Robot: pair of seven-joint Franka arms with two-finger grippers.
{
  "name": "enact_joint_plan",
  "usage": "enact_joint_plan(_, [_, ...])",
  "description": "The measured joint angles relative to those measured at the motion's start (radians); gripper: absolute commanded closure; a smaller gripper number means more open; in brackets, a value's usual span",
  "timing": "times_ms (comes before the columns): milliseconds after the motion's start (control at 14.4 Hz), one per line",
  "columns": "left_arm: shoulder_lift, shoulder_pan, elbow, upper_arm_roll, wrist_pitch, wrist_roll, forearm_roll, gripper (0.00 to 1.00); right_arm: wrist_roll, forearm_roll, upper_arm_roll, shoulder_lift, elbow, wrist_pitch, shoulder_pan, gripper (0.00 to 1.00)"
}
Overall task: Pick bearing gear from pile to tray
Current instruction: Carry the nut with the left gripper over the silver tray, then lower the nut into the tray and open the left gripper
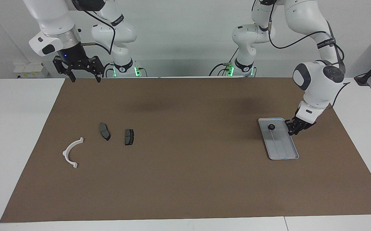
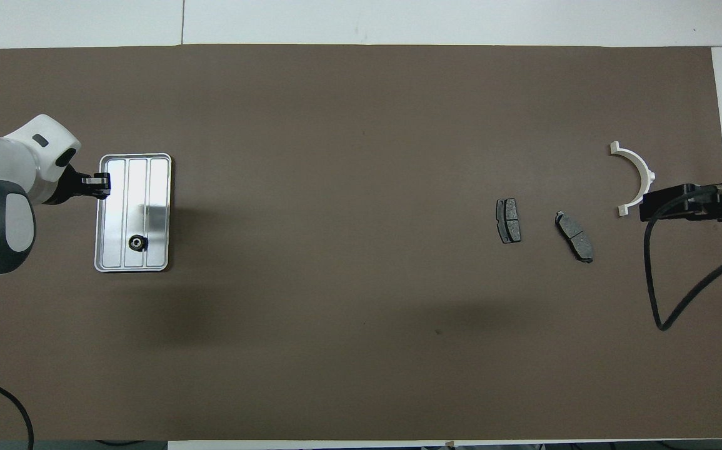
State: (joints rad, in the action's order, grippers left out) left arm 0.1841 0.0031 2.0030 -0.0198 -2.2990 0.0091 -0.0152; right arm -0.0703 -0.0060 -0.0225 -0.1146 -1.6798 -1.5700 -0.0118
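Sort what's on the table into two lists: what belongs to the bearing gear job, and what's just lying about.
Belongs to the job:
- bearing gear, already lying in the tray
- tray
- left gripper, partly closed, at the tray's edge

Just lying about:
- white arc bracket
- two brake pads
- right gripper, open, waiting

The left arm (image 1: 317, 80) bends down low, its pincer (image 1: 294, 129) partly closed with the fingertips a little apart. The right arm (image 1: 55, 25) waits raised, its pincer (image 1: 84, 78) spread wide, pointing down.
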Motion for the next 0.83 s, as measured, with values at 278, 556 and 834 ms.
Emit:
enact_joint_plan(278, [0.031, -0.015, 0.01, 0.001, -0.061, -0.024, 0.0, 1.0, 0.0, 0.0, 0.0, 0.0, 0.0, 0.0, 0.0, 0.0])
enact_joint_plan(556, [0.08, -0.028, 0.017, 0.002, -0.125, -0.049, 0.0, 1.0, 0.0, 0.0, 0.0, 0.0, 0.001, 0.0, -0.001, 0.0])
enact_joint_plan(834, [0.109, -0.037, 0.031, 0.002, -0.143, -0.064, 0.0, 1.0, 0.0, 0.0, 0.0, 0.0, 0.001, 0.0, -0.007, 0.0])
